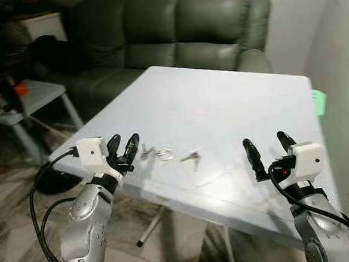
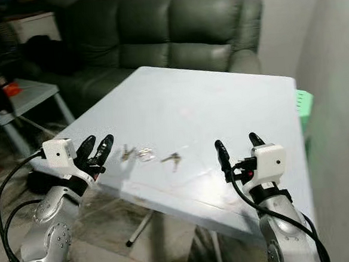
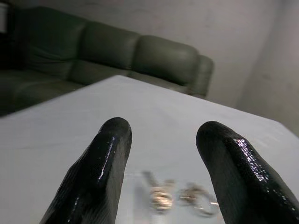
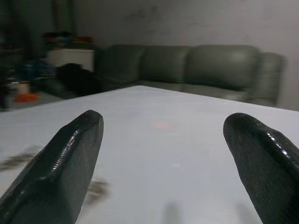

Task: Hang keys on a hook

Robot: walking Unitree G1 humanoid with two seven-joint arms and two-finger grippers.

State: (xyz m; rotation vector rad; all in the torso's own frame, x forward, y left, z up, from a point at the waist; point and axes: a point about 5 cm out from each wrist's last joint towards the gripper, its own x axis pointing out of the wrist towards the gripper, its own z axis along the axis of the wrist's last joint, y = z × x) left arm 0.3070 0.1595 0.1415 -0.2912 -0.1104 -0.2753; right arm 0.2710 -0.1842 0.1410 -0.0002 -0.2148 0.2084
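At the near edge of a pale blue-white square tabletop (image 1: 220,104), the Unitree humanoid's two tools hover with the task barely begun: the small metal keys on their silvery rings (image 1: 164,154) lie loose on the surface, in a short row near that edge, with a further small key (image 1: 192,159) just beside them toward the middle. The left tool (image 1: 123,148) sits at the edge just beside the keys, its two black fingers spread apart and pinching nothing; in its wrist view the rings lie blurred on the tabletop between and just beyond the fingertips (image 3: 114,135). The right tool (image 1: 267,147) hangs over the tabletop well apart from the keys, on the far side of them from the left tool, its fingers likewise spread wide and empty. Behind the tabletop stands a grey-green leather sofa (image 1: 173,29); off to the left tool's side is a small pale side table (image 1: 34,96) carrying clutter. No hook can be made out in the frames, so by this showing everything remains: closing on the keys, lifting them clear, finding the hook and hanging them there.
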